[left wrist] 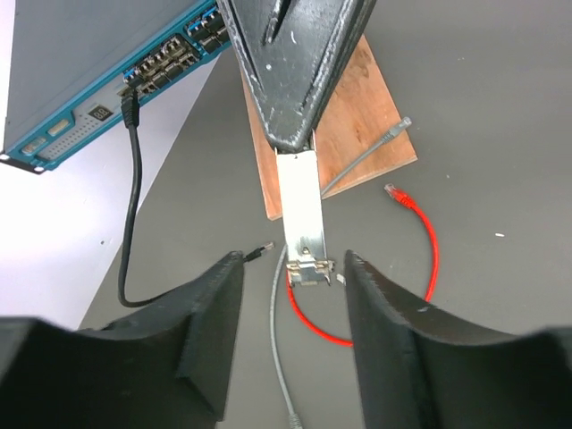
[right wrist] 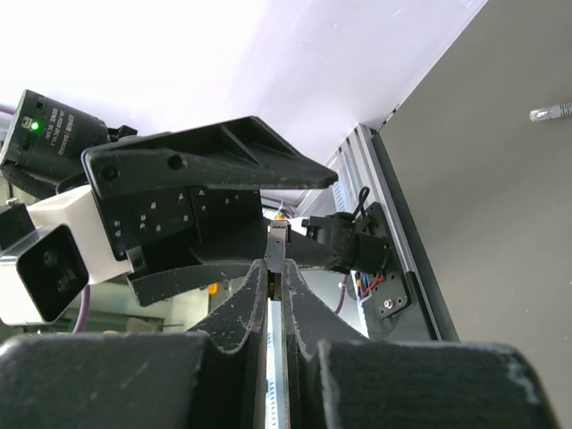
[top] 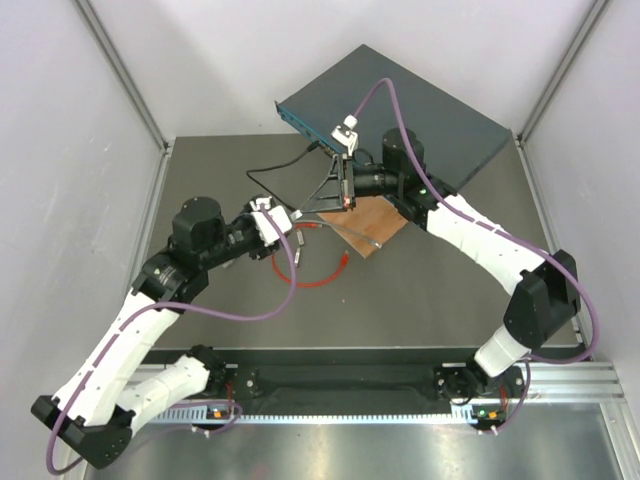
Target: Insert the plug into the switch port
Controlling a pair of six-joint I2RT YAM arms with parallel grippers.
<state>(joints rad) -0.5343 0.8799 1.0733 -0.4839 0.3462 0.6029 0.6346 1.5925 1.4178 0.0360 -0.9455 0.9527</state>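
A small connector with a red boot lies loose on the table at the end of a curved red cable, also seen from above. The switch port row runs along the front face of the dark blue-grey box. My right gripper is shut on the plug, a flat silver metal piece, and holds it out above the table. My left gripper is open, its fingers either side of that piece's end with gaps on both sides. In the right wrist view the right gripper pinches the thin strip.
A black cable is plugged into the switch and loops over the table. A wooden board lies beside the box with a grey cable's connector on it. The same grey cable runs on below the left fingers.
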